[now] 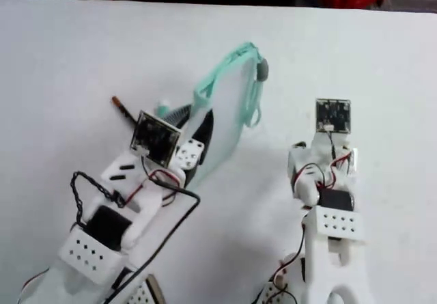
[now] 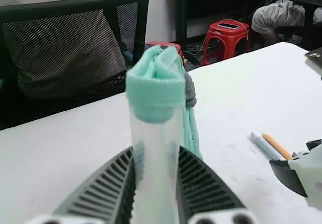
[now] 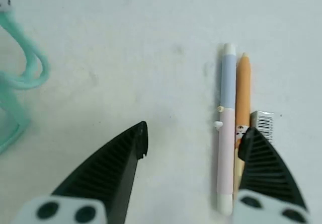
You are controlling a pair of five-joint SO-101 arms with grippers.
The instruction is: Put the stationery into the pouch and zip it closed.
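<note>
A clear pouch (image 1: pixel 229 106) with mint-green trim lies tilted up off the white table; my left gripper (image 1: pixel 198 145) is shut on its near end. In the left wrist view the pouch (image 2: pixel 155 133) stands pinched between the dark ribbed fingers (image 2: pixel 201 183), with its green top edge above them. My right gripper (image 3: pixel 196 133) hangs open just above the table. A pastel blue-and-pink pen (image 3: pixel 224 128), an orange pencil (image 3: pixel 243 93) and a small eraser (image 3: pixel 264 125) lie side by side by one of its fingertips. The pouch's green strap (image 3: pixel 22 75) loops off to the side.
A brown pencil (image 1: pixel 123 110) and a small teal item (image 1: pixel 164 105) lie on the table beside my left arm. My right arm (image 1: pixel 328 188) stands right of the pouch. Beyond the table's far edge are a black chair (image 2: pixel 75 12) and a red stool (image 2: pixel 229 32).
</note>
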